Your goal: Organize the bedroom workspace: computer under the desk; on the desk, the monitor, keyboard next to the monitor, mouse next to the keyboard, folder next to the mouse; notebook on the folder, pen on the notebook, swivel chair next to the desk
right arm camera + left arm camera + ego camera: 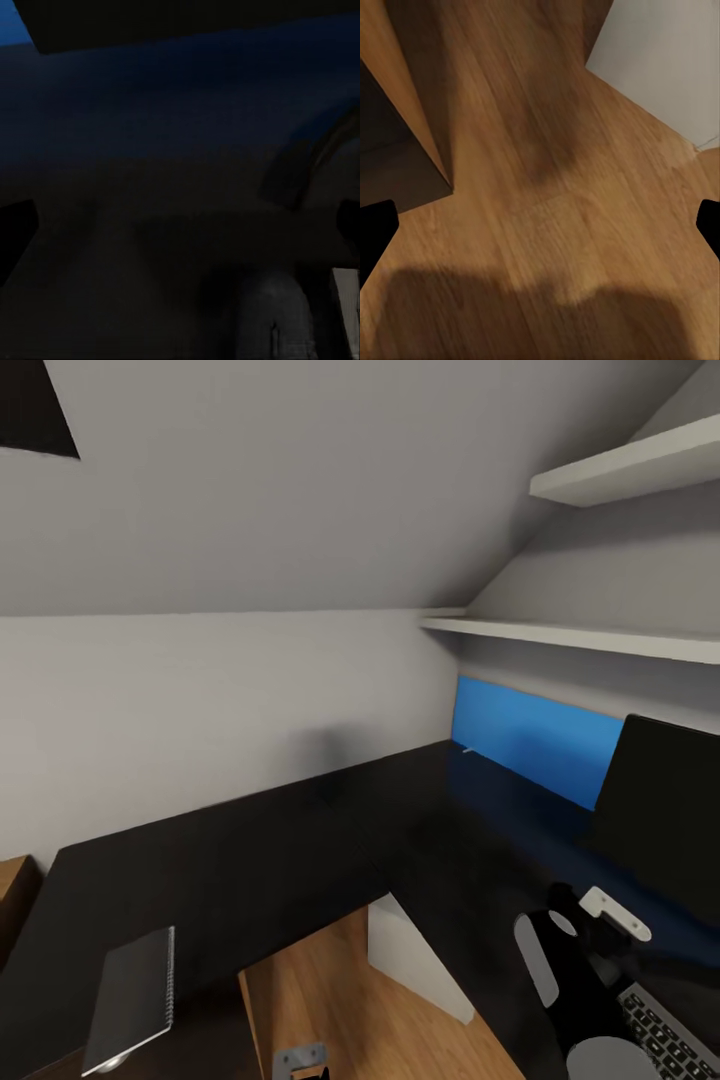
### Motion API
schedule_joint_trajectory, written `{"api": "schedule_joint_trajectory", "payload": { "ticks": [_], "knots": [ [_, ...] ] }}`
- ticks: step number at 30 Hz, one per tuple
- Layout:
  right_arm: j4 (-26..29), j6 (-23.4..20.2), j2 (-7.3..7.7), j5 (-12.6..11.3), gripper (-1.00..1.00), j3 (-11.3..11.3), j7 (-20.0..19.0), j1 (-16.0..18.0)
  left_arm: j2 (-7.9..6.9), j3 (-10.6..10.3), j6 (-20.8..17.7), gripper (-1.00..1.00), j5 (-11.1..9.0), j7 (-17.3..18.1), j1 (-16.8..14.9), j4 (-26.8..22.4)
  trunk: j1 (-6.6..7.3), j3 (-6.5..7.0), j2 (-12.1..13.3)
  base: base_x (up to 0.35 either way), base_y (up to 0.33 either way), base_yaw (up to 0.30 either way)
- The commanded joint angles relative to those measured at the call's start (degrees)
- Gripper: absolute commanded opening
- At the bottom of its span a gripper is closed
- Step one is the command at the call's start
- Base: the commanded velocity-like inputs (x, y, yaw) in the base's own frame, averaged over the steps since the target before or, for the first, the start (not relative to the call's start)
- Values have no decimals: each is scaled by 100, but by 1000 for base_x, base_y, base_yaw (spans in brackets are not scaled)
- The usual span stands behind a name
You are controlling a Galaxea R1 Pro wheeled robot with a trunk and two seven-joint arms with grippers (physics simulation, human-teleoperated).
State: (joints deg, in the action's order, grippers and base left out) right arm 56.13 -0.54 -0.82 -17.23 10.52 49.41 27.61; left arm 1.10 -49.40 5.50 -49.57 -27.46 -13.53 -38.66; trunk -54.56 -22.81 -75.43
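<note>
Two white wall shelves are seen above the long black desk, which runs along the grey wall and turns at the corner. A blue wall panel is set behind the desk's far arm, and the black monitor is stood in front of it, at the right of the head view. The grey notebook is laid flat near the desk's front edge at the left, with its spiral binding along one long side. Part of the keyboard is seen at the lower right, on the desk just below the monitor. The right arm is held over the desk beside the keyboard. In the right wrist view, dark fingertips are seen at both edges, set wide apart over the dim desk surface, with nothing between them. In the left wrist view, the fingertips are likewise spread wide, empty, above the wooden floor.
</note>
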Motion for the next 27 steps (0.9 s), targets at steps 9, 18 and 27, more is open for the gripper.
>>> {"api": "schedule_joint_trajectory", "payload": {
  "ticks": [9, 18, 27],
  "knots": [
    [692, -330, -230, 98, 100, -835, 14, -451, -4, -26, 42, 100, -66, -49, -9, 0, 198, 156, 359, -24, 0, 0],
    [708, -363, -243, 102, 100, -1612, 17, -563, -4, -43, 47, 100, -36, -49, -9, 2, 396, 317, 719, -295, 0, 0],
    [691, -337, -252, 106, 100, -2274, 269, -606, -4, -28, 52, 100, -45, -55, -9, 4, 594, 492, 1080, -337, 0, 54]
  ]
}}
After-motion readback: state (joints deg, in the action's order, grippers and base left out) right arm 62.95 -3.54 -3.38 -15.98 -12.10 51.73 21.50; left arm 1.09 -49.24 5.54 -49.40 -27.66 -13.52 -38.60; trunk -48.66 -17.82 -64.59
